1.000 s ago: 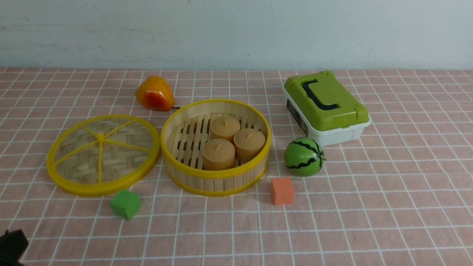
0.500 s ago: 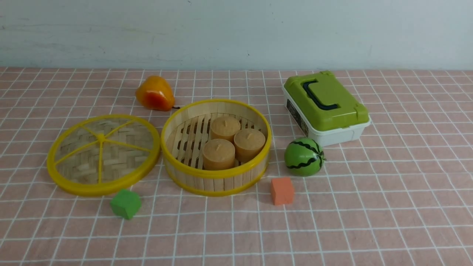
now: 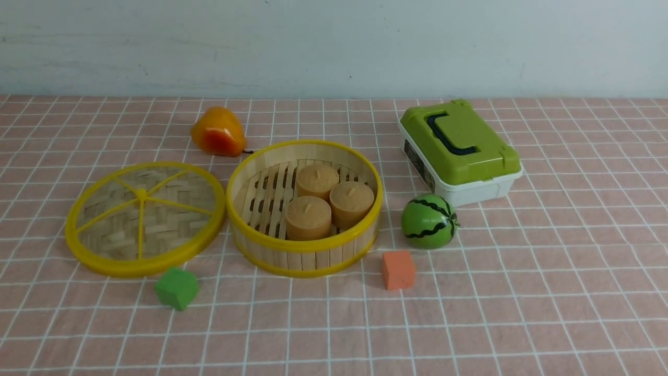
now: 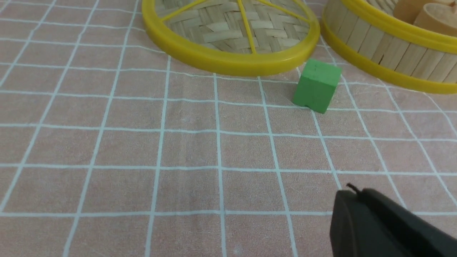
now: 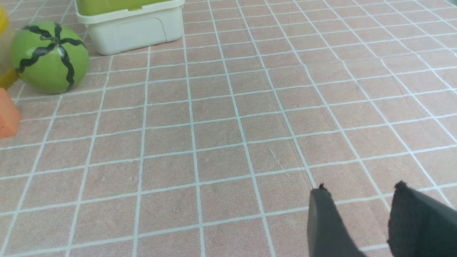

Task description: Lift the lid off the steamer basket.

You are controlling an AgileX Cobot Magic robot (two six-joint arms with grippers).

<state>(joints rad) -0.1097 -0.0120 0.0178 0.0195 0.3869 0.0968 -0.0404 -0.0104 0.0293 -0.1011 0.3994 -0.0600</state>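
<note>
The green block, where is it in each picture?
Front view: the green block is low on the left, just in front of the lid.
Left wrist view: it is in the upper right part of the picture, by the lid's yellow rim.
Right wrist view: it isn't in this picture.
Landmark: the lid shows in the front and left wrist views.

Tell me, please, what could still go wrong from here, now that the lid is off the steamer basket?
Little looks risky, but two things deserve care. The lid lies right beside the steamer basket, so lifting it again might nudge the basket and shift the three brown pieces inside. The green block sits close against the lid's near rim, and a gripper reaching there could knock it.
</note>
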